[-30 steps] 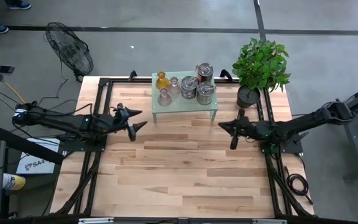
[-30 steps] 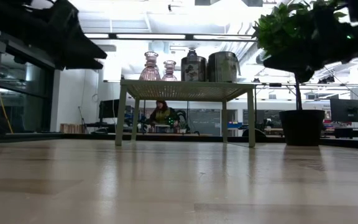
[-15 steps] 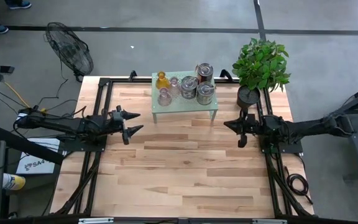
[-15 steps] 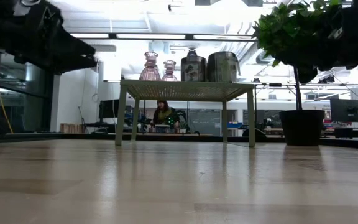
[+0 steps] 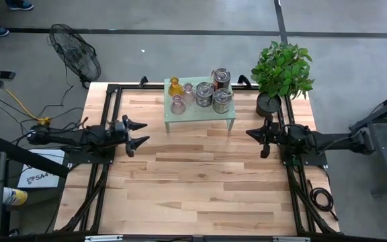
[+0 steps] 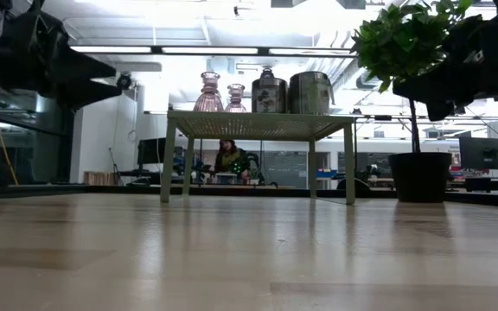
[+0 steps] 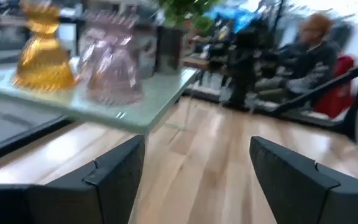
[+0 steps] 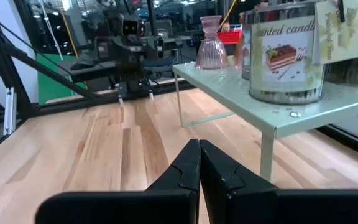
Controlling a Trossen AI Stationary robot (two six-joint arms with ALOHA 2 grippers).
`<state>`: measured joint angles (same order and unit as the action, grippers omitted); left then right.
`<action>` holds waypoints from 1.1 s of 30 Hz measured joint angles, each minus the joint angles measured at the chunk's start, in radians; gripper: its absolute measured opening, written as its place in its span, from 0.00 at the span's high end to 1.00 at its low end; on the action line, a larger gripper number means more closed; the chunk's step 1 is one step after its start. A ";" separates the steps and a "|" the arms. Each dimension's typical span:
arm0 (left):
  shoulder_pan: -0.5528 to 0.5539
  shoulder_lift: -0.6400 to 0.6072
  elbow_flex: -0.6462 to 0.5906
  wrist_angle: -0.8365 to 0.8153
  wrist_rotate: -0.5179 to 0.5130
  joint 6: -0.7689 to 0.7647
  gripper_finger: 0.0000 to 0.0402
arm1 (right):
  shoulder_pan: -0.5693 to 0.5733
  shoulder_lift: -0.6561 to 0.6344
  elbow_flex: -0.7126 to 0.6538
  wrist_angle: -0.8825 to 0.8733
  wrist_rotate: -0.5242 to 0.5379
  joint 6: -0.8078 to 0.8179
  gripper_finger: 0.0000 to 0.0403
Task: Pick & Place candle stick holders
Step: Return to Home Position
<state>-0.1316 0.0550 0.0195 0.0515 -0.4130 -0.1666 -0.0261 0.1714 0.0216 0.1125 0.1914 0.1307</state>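
Left claw point(image 5: 142, 132): released, fingers point(image 7: 114, 174) spread wide, nothing between them. It hangs above the left side of the surface point(image 5: 193, 181) and points toward the middle.

Right claw point(image 5: 252, 134): clenched on nothing, its two fingers pressed tip to tip. It hangs above the right side of the surface, facing my left claw and well apart from it.

Beyond both claws, at the far edge of the surface and between my two arms, sits the pale green stand point(image 5: 200, 115).

All six candle stick holders are on top of the stand, upright:
- Left end: amber holder point(image 5: 174, 87) at the far corner. First pink holder point(image 5: 188, 92) is just beside it, and second pink holder point(image 5: 178, 104) is nearer to me.
- Right end: first silver holder point(image 5: 204, 94) and second silver holder point(image 5: 222, 101) are side by side. Third silver holder point(image 5: 220, 76) is behind them at the far edge.

Right of the stand, near the far right corner, is the dark plant pot point(image 5: 268, 104) with its leafy plant.

On the floor past the far left corner is a fan point(image 5: 76, 57).

The low view shows a person point(image 6: 226, 158) in the room behind, visible under the stand.
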 joint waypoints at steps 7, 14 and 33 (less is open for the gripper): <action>0.000 -0.010 -0.001 -0.001 0.068 0.081 0.28 | 0.000 -0.083 -0.011 -0.061 -0.021 0.002 1.00; 0.001 -0.012 -0.003 -0.024 0.275 0.120 0.28 | 0.000 -0.095 -0.012 -0.059 -0.107 0.001 1.00; 0.001 -0.012 -0.004 -0.024 0.255 0.163 0.29 | 0.000 -0.095 -0.012 -0.049 -0.090 0.105 0.99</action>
<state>-0.1310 0.0433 0.0154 0.0273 -0.1585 -0.0040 -0.0261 0.0769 0.0093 0.0631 0.1017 0.2352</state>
